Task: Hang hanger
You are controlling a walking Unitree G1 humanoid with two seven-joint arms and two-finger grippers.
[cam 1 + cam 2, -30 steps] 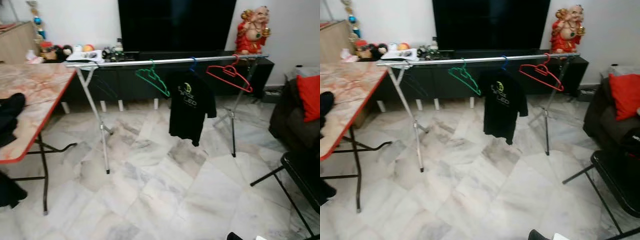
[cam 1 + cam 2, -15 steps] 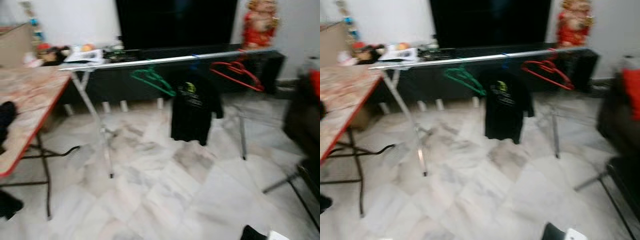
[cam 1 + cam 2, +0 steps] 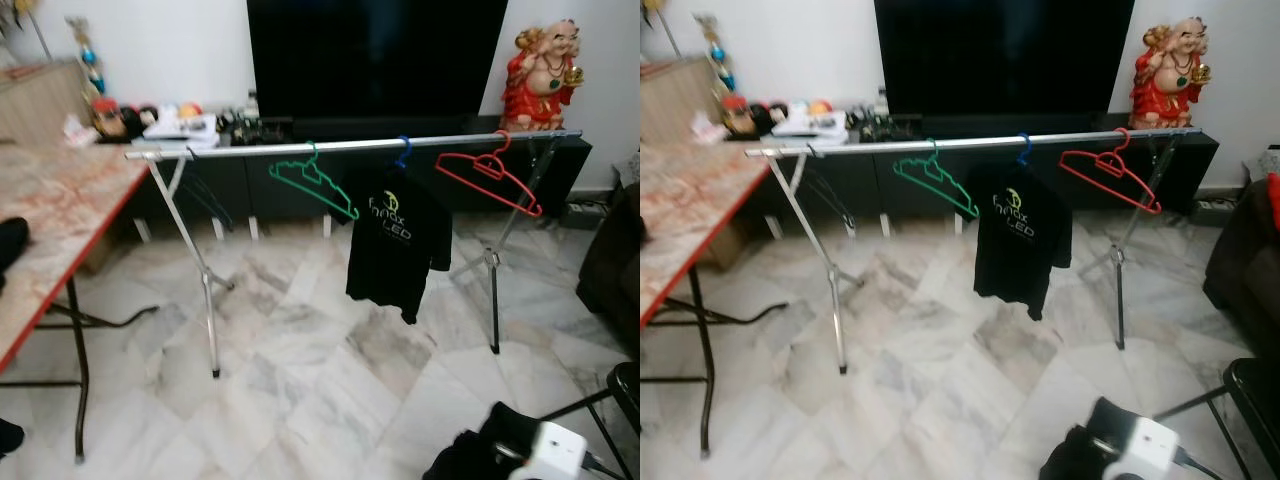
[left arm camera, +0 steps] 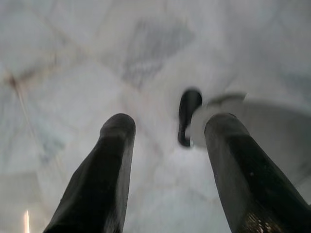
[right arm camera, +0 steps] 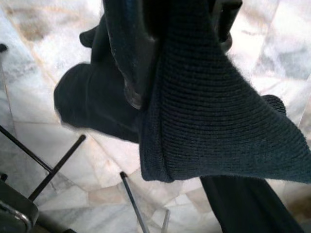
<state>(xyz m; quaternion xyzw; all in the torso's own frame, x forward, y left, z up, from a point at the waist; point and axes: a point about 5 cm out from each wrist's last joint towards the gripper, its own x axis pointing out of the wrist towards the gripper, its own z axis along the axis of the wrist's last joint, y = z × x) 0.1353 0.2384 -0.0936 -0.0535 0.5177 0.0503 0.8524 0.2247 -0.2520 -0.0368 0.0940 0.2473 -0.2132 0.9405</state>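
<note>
Low at the robot's right side, the right gripper (image 5: 146, 63) slants left above the marble floor (image 3: 300, 380), its fingers clamped on a dark knitted cloth (image 5: 204, 111) that hangs over them. Far ahead of it, a green hanger (image 3: 312, 180), a black shirt (image 3: 395, 245) and a red hanger (image 3: 490, 178) hang on the silver rail (image 3: 350, 146). The left gripper (image 4: 170, 141) hangs down over the floor, fingers apart, holding nothing.

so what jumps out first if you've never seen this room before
A long silver clothes rail spans the room in front of a big black TV, carrying a green plastic hanger, a black printed T-shirt and a red plastic hanger. A red laughing Buddha statue sits at its right end. The right gripper holds dark knitted cloth.
</note>
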